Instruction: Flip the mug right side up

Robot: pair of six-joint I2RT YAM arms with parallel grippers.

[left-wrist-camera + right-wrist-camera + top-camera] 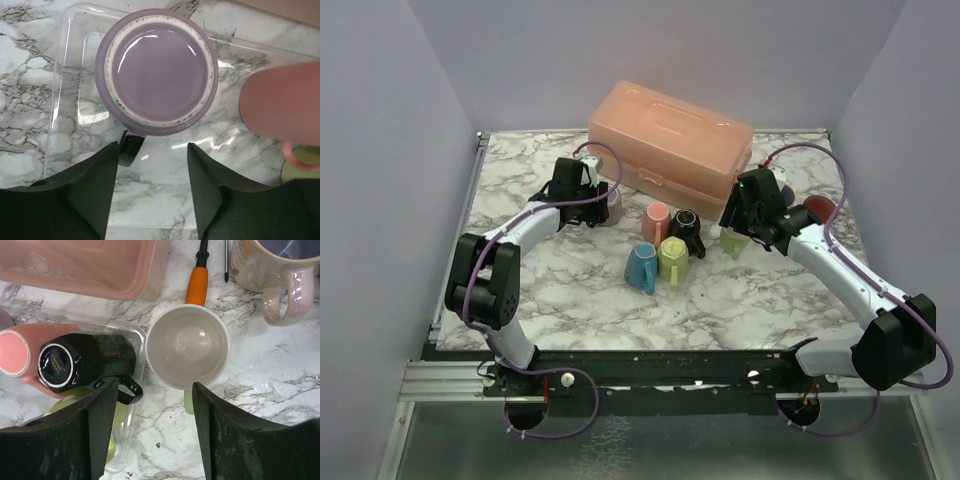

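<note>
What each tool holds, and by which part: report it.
Nothing is held. The left tool stands open short of the upside-down purple mug; the right tool stands open above the upright green mug.

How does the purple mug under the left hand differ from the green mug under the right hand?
Pose: the purple mug stands upside down, base facing up; the green mug stands upright, mouth open, empty.
Colour: the purple mug's base is purple with a pale rough ring; the green mug shows white inside.
Shared: each stands below an open hand, the left hand and the right hand, not gripped.
</note>
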